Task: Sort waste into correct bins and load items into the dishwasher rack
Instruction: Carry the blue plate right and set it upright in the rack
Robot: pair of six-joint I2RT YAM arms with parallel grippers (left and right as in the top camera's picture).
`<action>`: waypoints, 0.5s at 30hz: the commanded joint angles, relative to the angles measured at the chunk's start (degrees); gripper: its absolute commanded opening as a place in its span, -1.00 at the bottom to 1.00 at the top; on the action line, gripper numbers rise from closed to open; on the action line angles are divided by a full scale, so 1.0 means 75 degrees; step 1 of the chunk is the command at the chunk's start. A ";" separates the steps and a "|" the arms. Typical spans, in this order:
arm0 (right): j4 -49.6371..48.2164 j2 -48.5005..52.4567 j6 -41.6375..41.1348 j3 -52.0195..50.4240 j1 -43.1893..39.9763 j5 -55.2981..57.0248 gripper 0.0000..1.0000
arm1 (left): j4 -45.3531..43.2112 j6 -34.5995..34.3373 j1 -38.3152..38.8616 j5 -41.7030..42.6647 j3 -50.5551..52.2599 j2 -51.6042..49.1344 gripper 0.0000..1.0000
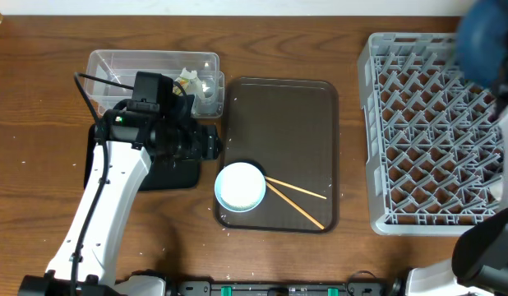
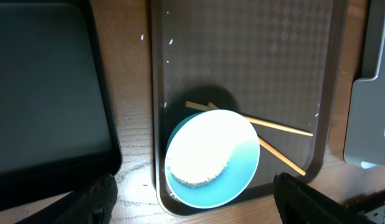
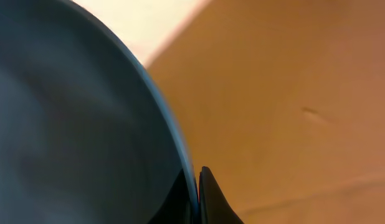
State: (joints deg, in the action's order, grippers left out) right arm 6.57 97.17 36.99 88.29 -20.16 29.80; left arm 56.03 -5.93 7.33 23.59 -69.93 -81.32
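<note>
The dark-blue plate (image 3: 74, 124) fills the right wrist view: a smooth, glossy curve with a thin, paler rim. The right gripper (image 3: 197, 193) has that rim pinched tight between its two dark fingers. From overhead the plate is just a blurred blue patch high over the far right corner of the dishwasher rack (image 1: 402, 123). The frame edge cuts it off, so we cannot make out its tilt.

On the left, the left gripper (image 2: 202, 205) hangs with its fingers wide apart above the brown tray's left edge, behind the white bowl (image 2: 242, 155). The bowl sits at the near left corner of the brown tray (image 2: 255, 50), with a cake of rice (image 2: 195, 165) inside. The chopsticks (image 2: 283, 129) fan out in a V, partly hidden by the bowl. Overhead, the left arm covers much of the black tray (image 2: 43, 93). In the clear tub (image 1: 114, 66), the tissue (image 1: 206, 85) and wrapper (image 1: 186, 78) are hard to separate.
</note>
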 commanded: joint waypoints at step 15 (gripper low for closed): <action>-0.5654 0.2556 0.4605 0.0020 -0.0699 0.2853 -0.98 | 0.0006 -0.0044 0.0017 -0.0038 0.0044 -0.0003 0.66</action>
State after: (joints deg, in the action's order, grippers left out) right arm -33.32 114.21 64.10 88.31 -24.77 49.23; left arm 55.90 -6.00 7.33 23.57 -69.78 -81.32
